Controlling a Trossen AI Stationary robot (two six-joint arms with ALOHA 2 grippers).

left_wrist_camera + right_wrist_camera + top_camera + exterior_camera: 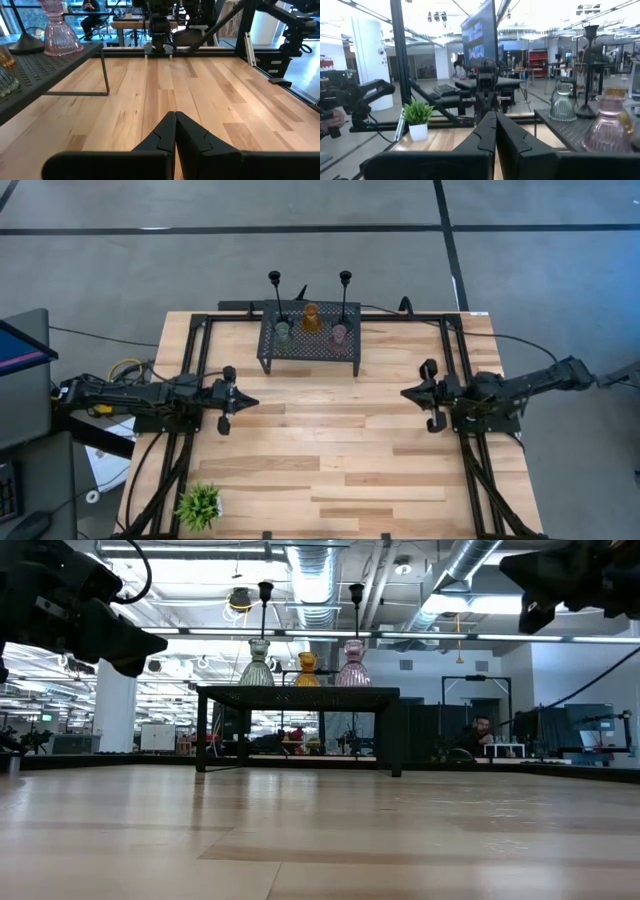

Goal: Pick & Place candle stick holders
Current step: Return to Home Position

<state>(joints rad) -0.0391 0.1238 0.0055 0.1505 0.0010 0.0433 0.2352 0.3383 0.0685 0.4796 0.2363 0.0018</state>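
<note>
Five candle stick holders stand on the black mesh stand (310,345) at the table's far middle. Two tall black stems (275,288) (345,285) rise at the back. The grey-green one (284,333), the amber one (311,318) and the pink one (339,335) rest on their bases on the mesh top. They also show in the low view (306,665). My left gripper (250,402) is shut and empty above the table's left middle. My right gripper (406,393) is shut and empty above the right middle.
A small spiky green plant (199,505) in a white pot stands at the table's near left corner. Bare wood (330,440) lies between the two grippers and toward the near edge. Black frame rails (190,380) run along the table's left and right sides.
</note>
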